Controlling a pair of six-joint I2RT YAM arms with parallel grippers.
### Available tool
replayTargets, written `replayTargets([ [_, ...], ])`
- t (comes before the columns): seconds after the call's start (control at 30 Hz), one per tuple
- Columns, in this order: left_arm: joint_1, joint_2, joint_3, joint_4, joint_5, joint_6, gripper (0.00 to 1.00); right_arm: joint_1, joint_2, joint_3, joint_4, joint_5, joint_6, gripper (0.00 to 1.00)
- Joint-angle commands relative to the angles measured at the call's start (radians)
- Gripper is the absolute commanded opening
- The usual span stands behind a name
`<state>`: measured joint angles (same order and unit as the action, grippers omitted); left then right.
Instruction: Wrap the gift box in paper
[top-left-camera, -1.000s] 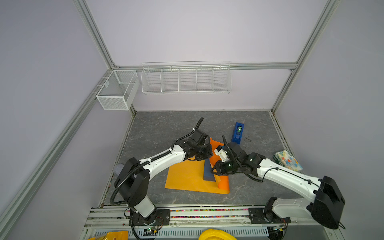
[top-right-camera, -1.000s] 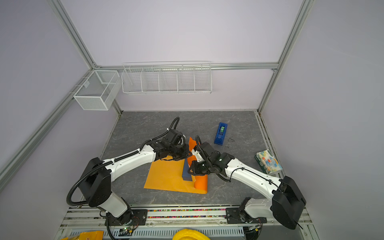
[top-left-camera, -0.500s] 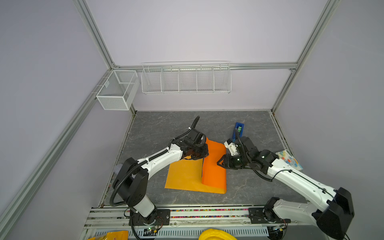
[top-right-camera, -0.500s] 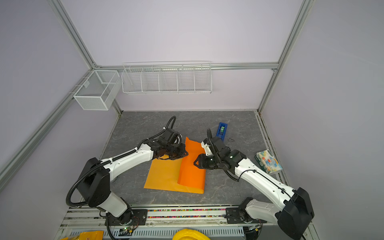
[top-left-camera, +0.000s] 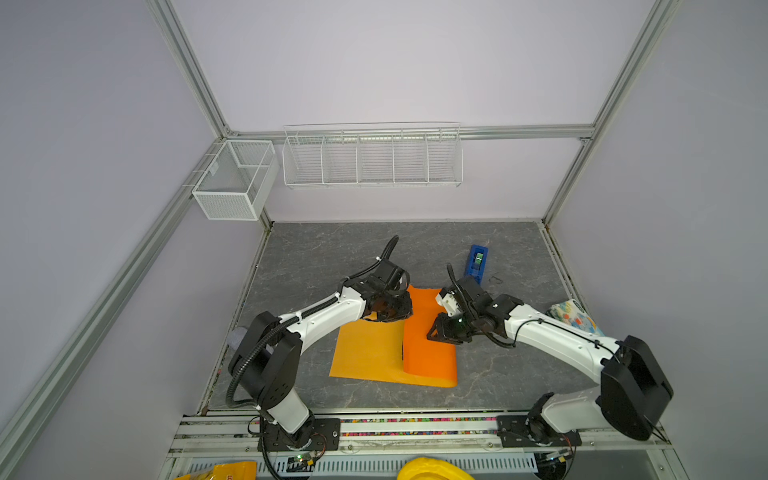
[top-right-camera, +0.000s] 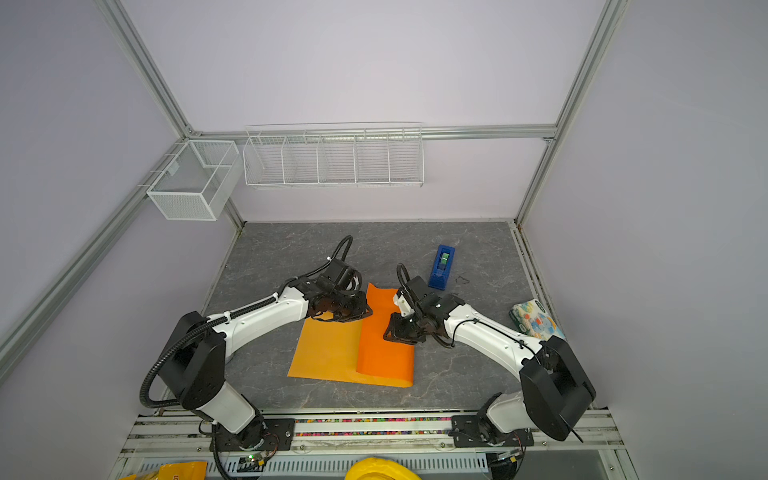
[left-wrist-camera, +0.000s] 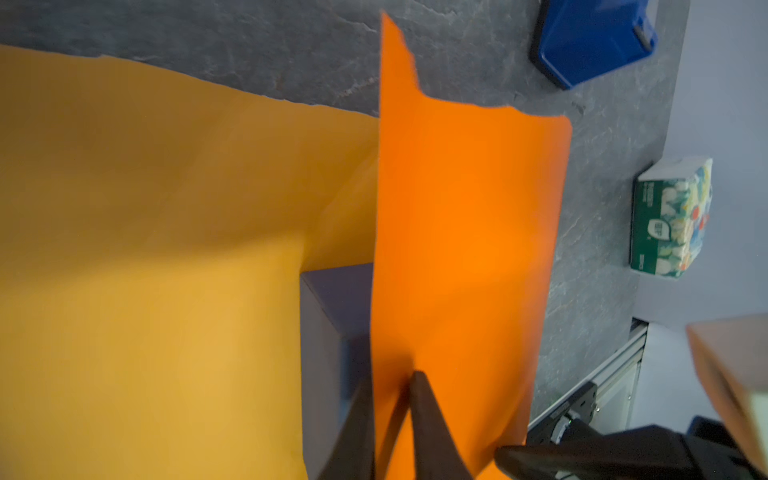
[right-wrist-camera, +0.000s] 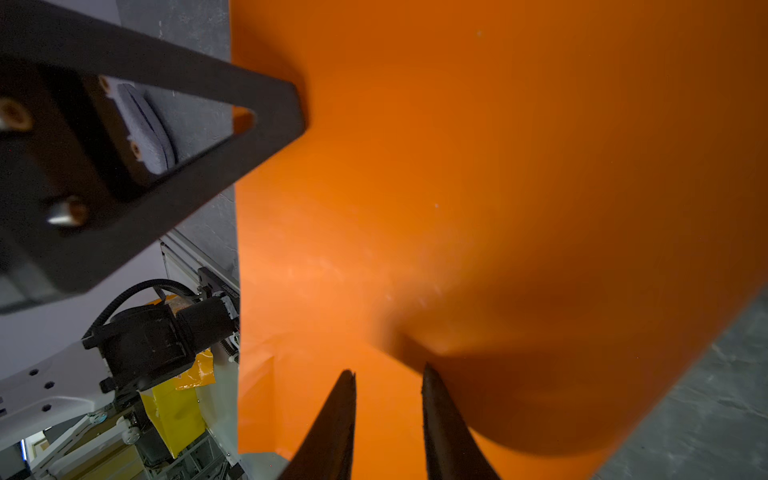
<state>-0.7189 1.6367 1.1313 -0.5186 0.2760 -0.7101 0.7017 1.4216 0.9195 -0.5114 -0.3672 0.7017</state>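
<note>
One paper (top-left-camera: 428, 349) lies on the tabletop (top-left-camera: 332, 257), its flap folded over the one gift box (left-wrist-camera: 328, 299), which is mostly hidden. Two hands: the left hand (left-wrist-camera: 392, 382) is slightly parted astride the flap's edge, and the right hand (right-wrist-camera: 388, 374) is parted over the flap, grasping nothing. One tape dispenser (top-left-camera: 477, 261) and one patterned packet (top-left-camera: 575, 318) sit apart.

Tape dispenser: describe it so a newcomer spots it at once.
On the grey table, look just beyond the far edge of the orange paper. The tape dispenser stands there: narrow, bright blue, green roll inside, unlike the multicoloured tissue packet at the table's right edge.
</note>
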Motion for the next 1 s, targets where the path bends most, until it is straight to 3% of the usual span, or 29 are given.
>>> replayTargets([
  [0.0,0.037,-0.047,-0.020,-0.054,-0.040,0.041,0.30,-0.002,0.021,-0.020,-0.021,0.011,-0.019,0.30],
  [0.17,0.059,-0.117,-0.043,-0.061,0.027,0.100,0.51,-0.002,0.034,-0.021,-0.014,0.011,-0.016,0.30],
  [0.33,0.058,-0.127,-0.105,0.039,0.164,0.065,0.57,-0.002,0.041,-0.008,-0.008,0.003,-0.014,0.30],
  [0.5,0.055,-0.092,-0.125,0.100,0.203,0.048,0.58,-0.002,0.058,-0.015,0.047,-0.032,0.005,0.29],
  [0.73,0.049,-0.047,-0.099,0.102,0.155,0.073,0.59,0.002,0.095,-0.019,0.079,-0.048,0.015,0.26],
  [0.87,0.051,-0.002,-0.019,0.067,0.104,0.135,0.59,0.002,0.094,-0.018,0.075,-0.048,0.012,0.26],
  [0.97,0.066,0.060,0.048,0.072,0.133,0.164,0.59,0.001,0.090,-0.019,0.070,-0.044,0.010,0.26],
])
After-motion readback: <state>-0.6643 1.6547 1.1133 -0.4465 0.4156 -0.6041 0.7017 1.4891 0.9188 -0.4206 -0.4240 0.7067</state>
